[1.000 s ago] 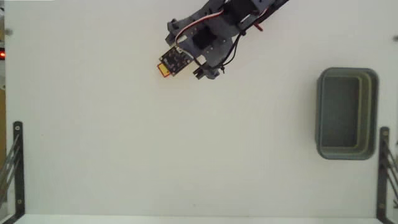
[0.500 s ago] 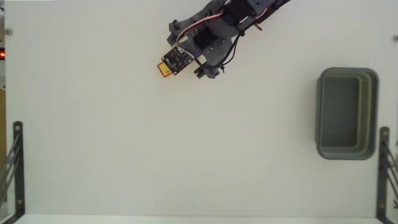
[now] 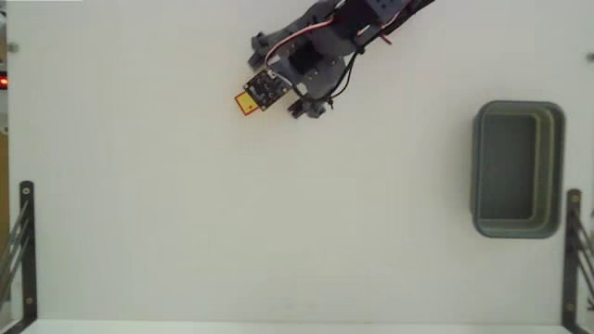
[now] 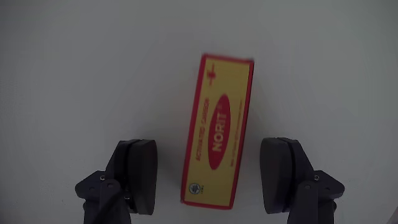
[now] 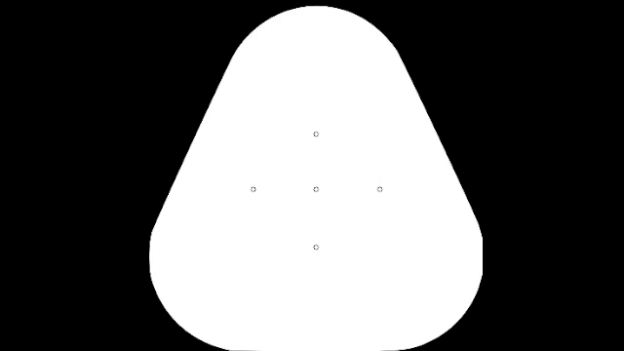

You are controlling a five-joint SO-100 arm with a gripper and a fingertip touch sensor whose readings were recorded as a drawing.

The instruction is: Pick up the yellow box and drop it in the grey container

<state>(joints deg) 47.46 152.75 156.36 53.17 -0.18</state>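
Note:
The yellow box [image 4: 217, 129] with a red oval label lies flat on the white table, its long side running away from the wrist camera. My gripper [image 4: 208, 177] is open, one dark finger [image 4: 135, 175] to the left of the box and the other on its right, both apart from it. In the fixed view the arm hangs over the box at the top centre, so only a yellow end [image 3: 246, 103] shows beside my gripper [image 3: 263, 92]. The grey container [image 3: 518, 109] stands at the far right with nothing in it.
Black metal brackets stand at the lower left edge [image 3: 25, 250] and the lower right edge [image 3: 572, 255] of the table. A small red light [image 3: 4, 83] glows at the left border. A wide stretch of white tabletop lies between the arm and the container.
The arm's head has shifted slightly up and to the right in the fixed view, so a little more of the box's yellow end shows. The box has not moved.

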